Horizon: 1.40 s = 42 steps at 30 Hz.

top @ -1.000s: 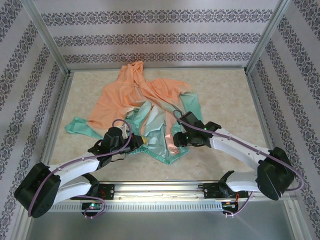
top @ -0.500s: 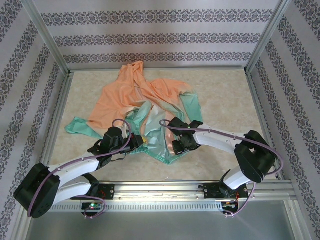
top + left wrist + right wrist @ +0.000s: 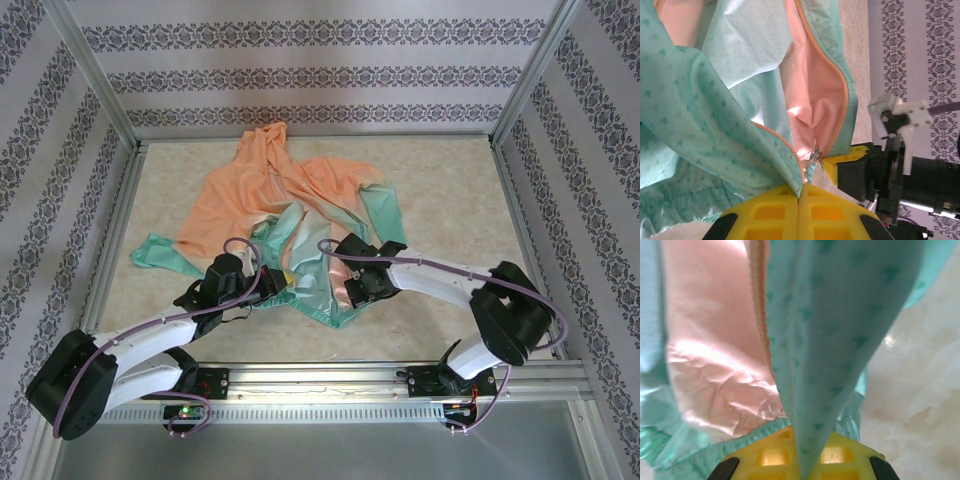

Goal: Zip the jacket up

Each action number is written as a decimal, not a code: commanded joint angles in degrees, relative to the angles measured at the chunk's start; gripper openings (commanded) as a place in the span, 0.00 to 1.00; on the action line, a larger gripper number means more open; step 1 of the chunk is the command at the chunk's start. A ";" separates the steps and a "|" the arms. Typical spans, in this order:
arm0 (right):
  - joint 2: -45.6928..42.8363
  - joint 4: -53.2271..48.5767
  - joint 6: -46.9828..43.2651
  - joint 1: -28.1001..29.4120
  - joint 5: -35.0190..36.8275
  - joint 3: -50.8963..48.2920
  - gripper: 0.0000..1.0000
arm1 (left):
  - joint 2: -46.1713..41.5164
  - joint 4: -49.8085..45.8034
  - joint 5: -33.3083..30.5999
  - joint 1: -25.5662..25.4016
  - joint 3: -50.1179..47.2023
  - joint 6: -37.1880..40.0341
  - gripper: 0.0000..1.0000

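Note:
The jacket (image 3: 270, 190) lies spread on the table, orange hood at the back, mint green hem toward the arms, front open. My left gripper (image 3: 275, 282) is at the hem's left front edge. In the left wrist view its yellow pads (image 3: 765, 215) are shut on the mint front edge beside the orange zipper teeth (image 3: 782, 142). My right gripper (image 3: 350, 292) is at the hem's right front edge. In the right wrist view its pads (image 3: 850, 455) are shut on a fold of mint fabric (image 3: 840, 315), with pink lining (image 3: 710, 340) to the left.
The beige marbled table (image 3: 450, 190) has bare room right of the jacket. Metal frame posts (image 3: 525, 85) and patterned walls enclose it. A metal rail (image 3: 330, 375) runs along the near edge by the arm bases.
The right arm has turned and come down to the hem, and its gripper has closed on the mint fabric. The left arm has held still, shut on the edge.

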 commanded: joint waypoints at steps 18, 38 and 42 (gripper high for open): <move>-16.81 25.33 -11.33 -5.52 -27.81 4.09 0.00 | -11.64 0.25 -0.02 1.04 9.47 22.49 0.00; -19.56 44.35 -12.65 -9.84 -41.88 -3.83 0.00 | -5.37 27.71 6.59 1.13 5.99 25.08 0.00; -19.38 45.77 -12.32 -10.79 -44.15 -4.57 0.00 | -5.44 29.04 7.24 1.08 5.91 24.75 0.00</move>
